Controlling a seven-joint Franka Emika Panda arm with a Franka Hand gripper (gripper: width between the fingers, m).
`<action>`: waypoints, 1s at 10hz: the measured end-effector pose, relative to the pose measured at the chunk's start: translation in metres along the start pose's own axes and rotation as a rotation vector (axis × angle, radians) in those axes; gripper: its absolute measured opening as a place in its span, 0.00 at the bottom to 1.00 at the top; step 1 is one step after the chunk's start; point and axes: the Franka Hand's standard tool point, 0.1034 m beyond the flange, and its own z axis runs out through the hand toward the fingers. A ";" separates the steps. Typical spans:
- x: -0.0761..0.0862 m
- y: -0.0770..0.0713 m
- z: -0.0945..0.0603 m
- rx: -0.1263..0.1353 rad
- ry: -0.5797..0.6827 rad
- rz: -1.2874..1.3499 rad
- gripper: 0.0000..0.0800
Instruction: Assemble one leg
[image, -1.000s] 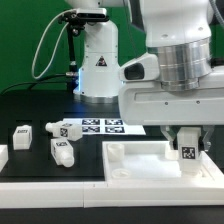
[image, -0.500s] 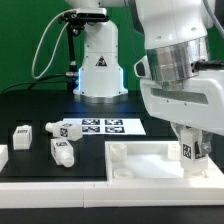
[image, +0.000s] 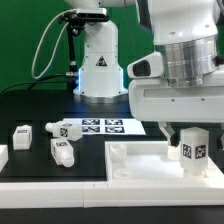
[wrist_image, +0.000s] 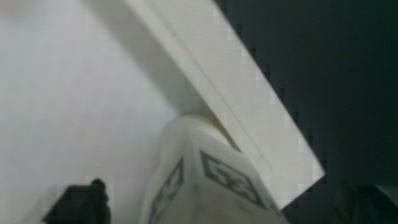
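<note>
Right now your gripper (image: 190, 150) stands over the near right corner of the large white panel (image: 140, 165), as the exterior view has it, with its fingers open and a leg (image: 193, 151) upright beside them. The leg's black-and-white tag faces the camera, and its lower end sits just at the panel's surface; you cannot tell from here whether it touches.

From the wrist view you see the same leg (wrist_image: 199, 180) close up, blurred, tag towards the lens, with the panel (wrist_image: 71, 90) pale behind it and the panel's raised edge running diagonally beside the black table (wrist_image: 329, 70). One dark fingertip (wrist_image: 80, 203) shows beside the leg.

Away from the panel, towards the exterior view's left, three more legs lie loose on the table: one (image: 62, 151) nearest the panel, one (image: 64, 129) behind it touching the marker board (image: 105, 126), and one (image: 22, 134) farther out.
</note>
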 end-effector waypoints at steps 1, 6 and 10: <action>-0.002 -0.002 -0.004 0.000 0.005 -0.067 0.80; 0.001 -0.007 -0.004 -0.056 0.023 -0.670 0.81; 0.002 -0.005 -0.004 -0.054 0.025 -0.567 0.55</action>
